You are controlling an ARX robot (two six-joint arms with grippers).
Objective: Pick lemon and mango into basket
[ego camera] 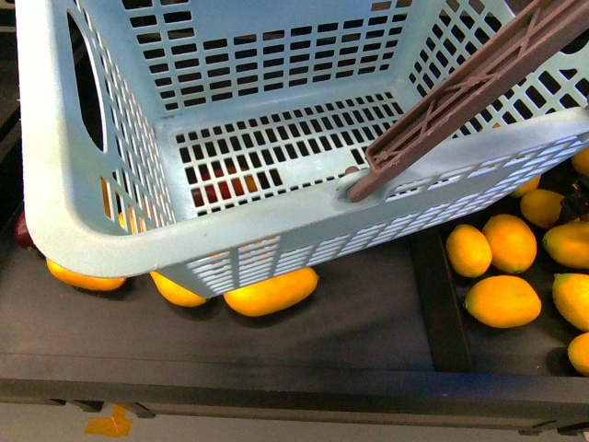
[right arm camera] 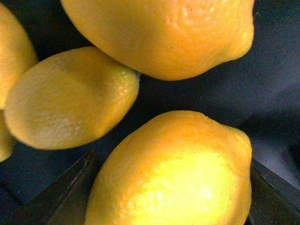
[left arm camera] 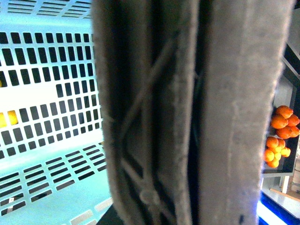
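Big blue basket (ego camera: 83, 221) fills front view, top cut off. Black bench (ego camera: 350, 322) under it. Brown handle (ego camera: 460, 101) is a blur in left wrist view, so left jaws: can't tell. Mango (ego camera: 216, 191): yellow ones on bench along basket's near side. Lemon (right arm camera: 178, 154) sits on bench w/ other lemons (right arm camera: 70, 98), between right jaws, which are apart; can't tell if touching.
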